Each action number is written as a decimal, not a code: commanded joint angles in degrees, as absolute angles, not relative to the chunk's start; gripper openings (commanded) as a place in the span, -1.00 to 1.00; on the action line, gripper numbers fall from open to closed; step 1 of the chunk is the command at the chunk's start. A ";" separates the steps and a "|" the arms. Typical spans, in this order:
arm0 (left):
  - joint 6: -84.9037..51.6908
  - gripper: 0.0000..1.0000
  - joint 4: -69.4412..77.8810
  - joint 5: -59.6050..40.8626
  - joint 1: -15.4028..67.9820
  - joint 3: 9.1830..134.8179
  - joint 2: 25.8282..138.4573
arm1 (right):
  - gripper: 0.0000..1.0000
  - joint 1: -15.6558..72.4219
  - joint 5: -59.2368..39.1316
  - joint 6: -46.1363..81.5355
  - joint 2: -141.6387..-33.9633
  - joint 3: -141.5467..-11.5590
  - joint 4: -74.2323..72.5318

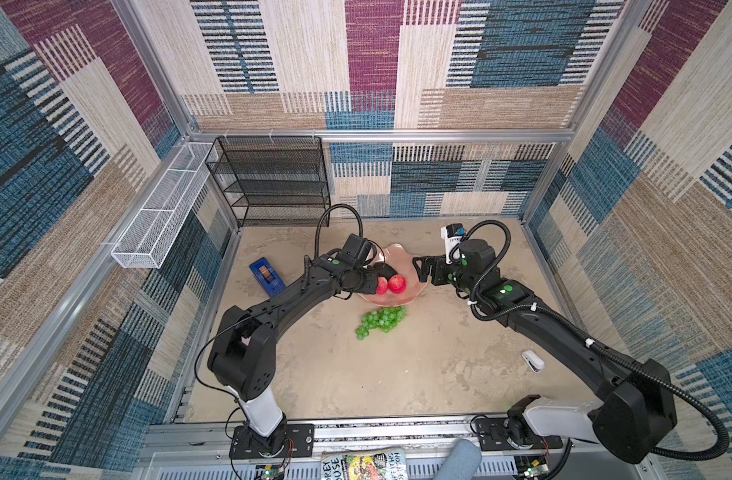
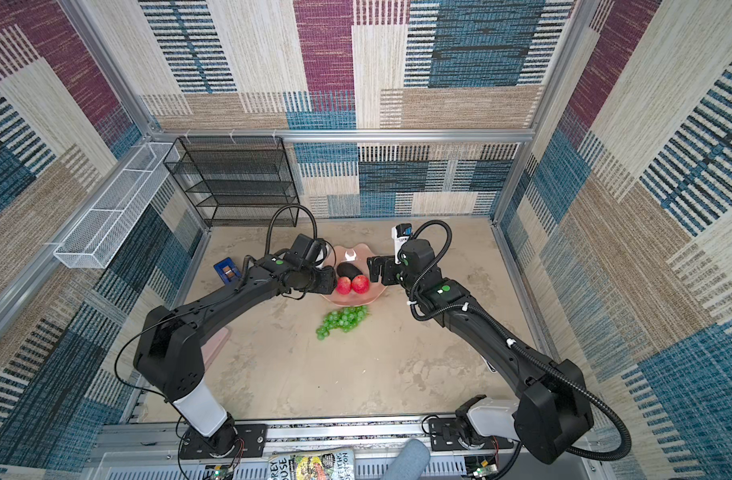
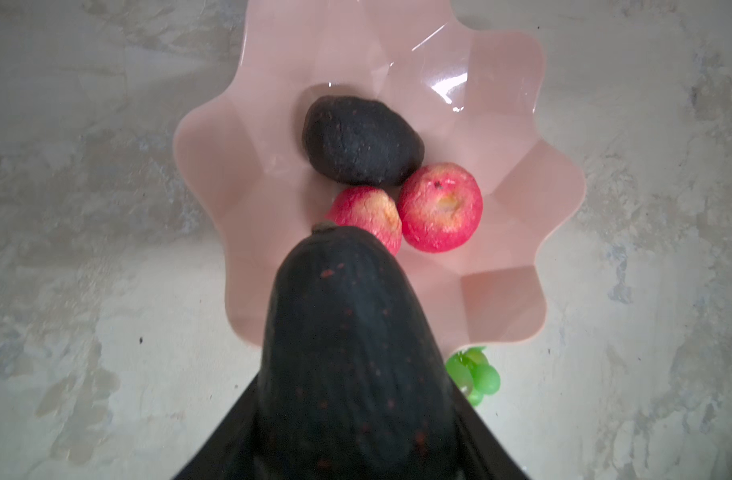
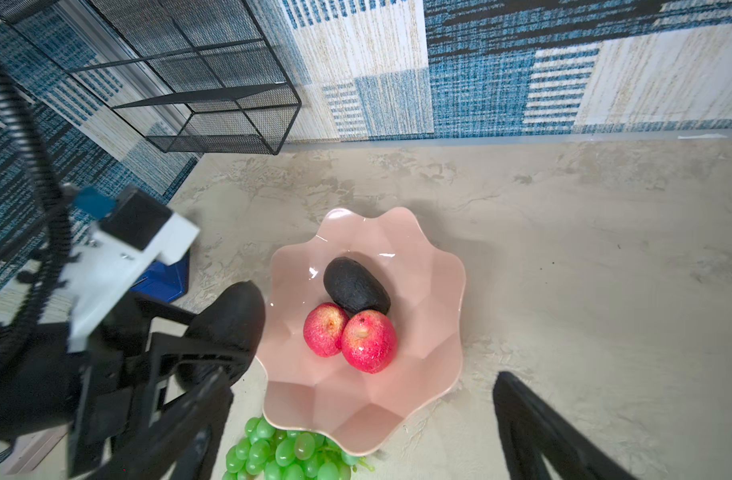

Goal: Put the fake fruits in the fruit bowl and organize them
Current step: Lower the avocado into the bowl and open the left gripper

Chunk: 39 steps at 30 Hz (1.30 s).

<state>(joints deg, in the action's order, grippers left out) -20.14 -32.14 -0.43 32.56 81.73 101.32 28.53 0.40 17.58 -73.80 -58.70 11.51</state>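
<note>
A: If I start at the left side, what comes first?

B: A white mesh basket [image 1: 156, 224] hangs on the side wall. Next to it a black wire rack [image 1: 273, 183] stands at the back. A blue box [image 1: 266, 276] lies on the table [image 1: 356, 374] in front of the rack.

A: What comes after the box?

B: The left gripper [image 2: 325, 282] reaches in from the left. Its jaws are squeezed tight on a dark avocado [image 3: 347, 353]. That avocado hangs at the left edge of the pink fruit bowl [image 4: 431, 291], with its thin end pointing in over the bowl.

A: What is in the bowl?

B: A second avocado [image 4: 356, 286] lies toward the back. In front of it sit a left apple [image 2: 343, 286] and a right apple [image 2: 360, 284], both red. They sit side by side and touch each other, snug against that avocado.

A: Where are the grapes?

B: The green grapes [image 1: 381, 321] lie on the table, right by the near edge of the bowl. They are not in it.

A: And on the right side?

B: The right gripper [image 1: 420, 271] hangs by the bowl's right edge. Its jaws are wide apart and hold nothing. Farther right, a small white thing [image 1: 532, 360] lies on the table beside that arm. I cannot tell what it is.
</note>
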 commanded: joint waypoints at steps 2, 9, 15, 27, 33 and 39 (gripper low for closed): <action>-17.47 -0.09 -31.88 -0.25 32.21 86.75 106.85 | 1.00 28.58 -0.49 17.93 -73.24 -58.37 10.23; -19.34 -0.03 -34.81 2.49 32.08 90.75 112.16 | 1.00 28.57 -0.96 17.84 -72.69 -57.39 10.11; -20.73 0.03 -36.56 3.22 31.74 91.99 115.09 | 0.99 28.63 -0.88 17.38 -72.63 -57.33 10.24; -21.67 0.53 -37.70 2.22 30.76 92.64 114.50 | 1.00 28.57 -3.81 15.30 -72.74 -53.83 10.79; -21.78 0.58 -37.69 2.77 30.34 92.99 110.25 | 0.94 29.91 -8.12 14.58 -71.94 -49.13 13.29; -21.22 0.60 -35.14 7.00 29.70 91.75 100.81 | 0.93 37.26 -7.97 17.92 -72.13 -44.75 12.93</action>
<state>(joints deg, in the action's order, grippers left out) -21.30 -37.10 3.84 29.98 92.38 103.90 35.35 -6.98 15.68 -72.07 -45.80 13.98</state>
